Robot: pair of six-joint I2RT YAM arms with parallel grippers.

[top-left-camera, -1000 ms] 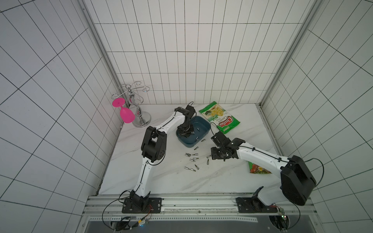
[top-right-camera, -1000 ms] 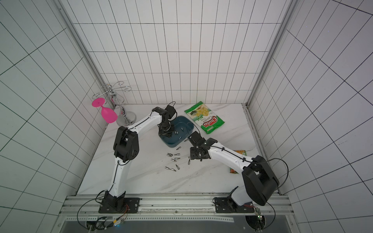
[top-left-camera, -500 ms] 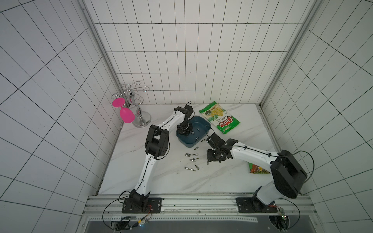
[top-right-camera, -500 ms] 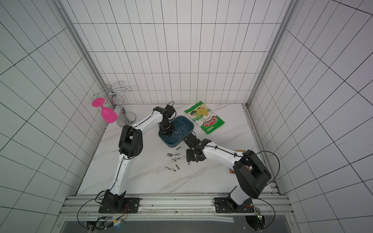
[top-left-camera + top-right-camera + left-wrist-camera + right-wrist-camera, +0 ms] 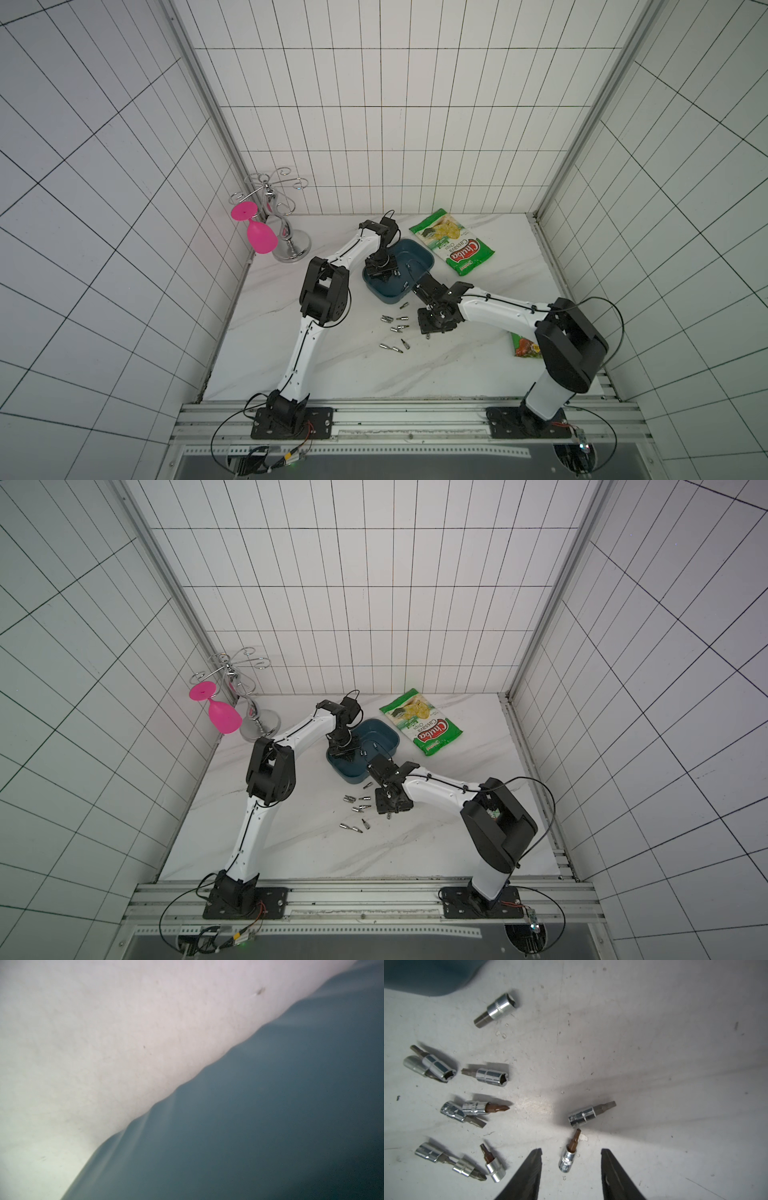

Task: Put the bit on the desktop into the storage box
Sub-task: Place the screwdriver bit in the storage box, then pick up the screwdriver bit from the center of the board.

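Several small chrome bits (image 5: pixel 395 328) lie scattered on the white desktop (image 5: pixel 478 374) in front of the teal storage box (image 5: pixel 419 259). In the right wrist view my right gripper (image 5: pixel 571 1150) is open low over the desktop. One bit (image 5: pixel 568 1159) with a brown tip lies between its black fingers (image 5: pixel 533 1167), touching neither, and another bit (image 5: pixel 588 1114) lies just beyond. My left gripper (image 5: pixel 380 270) hangs inside the box's near-left part, shut. Its wrist view shows only the blurred box wall (image 5: pixel 270 1126) and desktop. Several bits (image 5: pixel 398 273) lie in the box.
A green chips bag (image 5: pixel 453 245) lies right of the box. A pink glass (image 5: pixel 259 237) hangs on a chrome rack (image 5: pixel 286 245) at the back left. A small green-red packet (image 5: pixel 524 345) lies beside the right arm. Tiled walls close three sides.
My right gripper has shifted a little left and nearer, down over one bit, and its jaws have narrowed. The left arm has stayed over the box.
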